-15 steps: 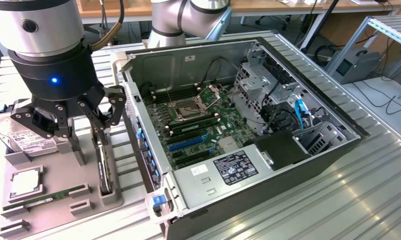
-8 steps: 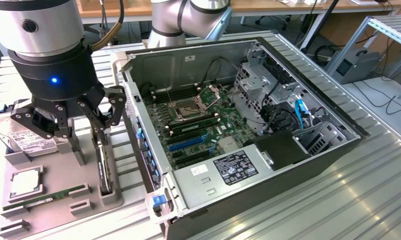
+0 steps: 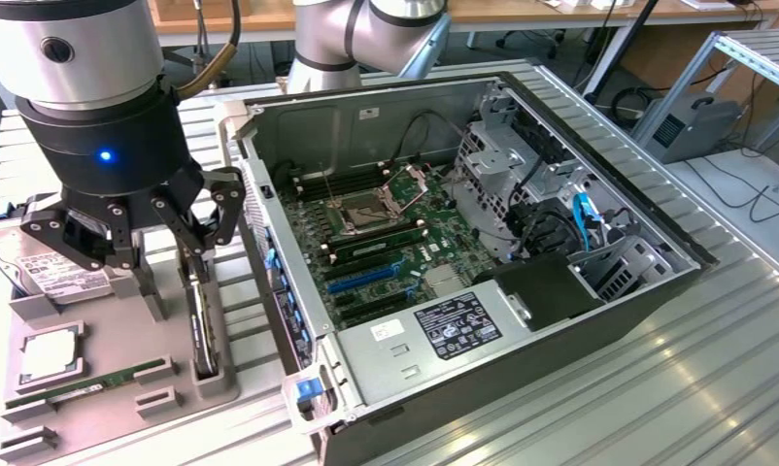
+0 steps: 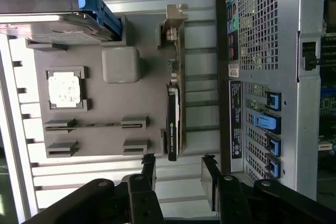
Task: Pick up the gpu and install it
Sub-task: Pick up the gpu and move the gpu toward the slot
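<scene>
We saw gripper [image 3: 156,254] jaws partly open, empty, poised above gpu [image 4: 173,124]. Gpu stood edge-on in grey tray [image 4: 100,103] slot, beside open computer case [image 3: 324,126]. Pickup not done, install not done; we judged task barely begun.

I get bright, even overhead light in both views. Pale glare streaks run along the ribbed metal table [image 3: 675,379] at the exterior view's right. Shadows inside the computer case [image 3: 324,131] are soft. In the wrist view the processor glares white on top.
</scene>
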Tool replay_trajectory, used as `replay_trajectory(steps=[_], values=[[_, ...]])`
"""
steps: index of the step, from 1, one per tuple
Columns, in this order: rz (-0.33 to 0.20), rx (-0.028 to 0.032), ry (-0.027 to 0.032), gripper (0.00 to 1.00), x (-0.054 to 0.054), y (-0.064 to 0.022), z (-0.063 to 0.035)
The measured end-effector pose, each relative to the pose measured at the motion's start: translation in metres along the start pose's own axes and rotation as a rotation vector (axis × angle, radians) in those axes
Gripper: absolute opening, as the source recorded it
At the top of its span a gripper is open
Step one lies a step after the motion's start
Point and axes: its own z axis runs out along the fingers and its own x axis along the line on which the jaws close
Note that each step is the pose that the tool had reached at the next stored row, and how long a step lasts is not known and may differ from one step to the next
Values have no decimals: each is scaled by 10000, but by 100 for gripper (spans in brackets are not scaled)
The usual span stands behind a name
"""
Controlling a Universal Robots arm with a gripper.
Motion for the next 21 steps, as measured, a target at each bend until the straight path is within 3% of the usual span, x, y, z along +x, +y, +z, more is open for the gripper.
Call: replay_trajectory(steps=[21], values=[[-1, 28, -2, 48, 2, 4, 47]])
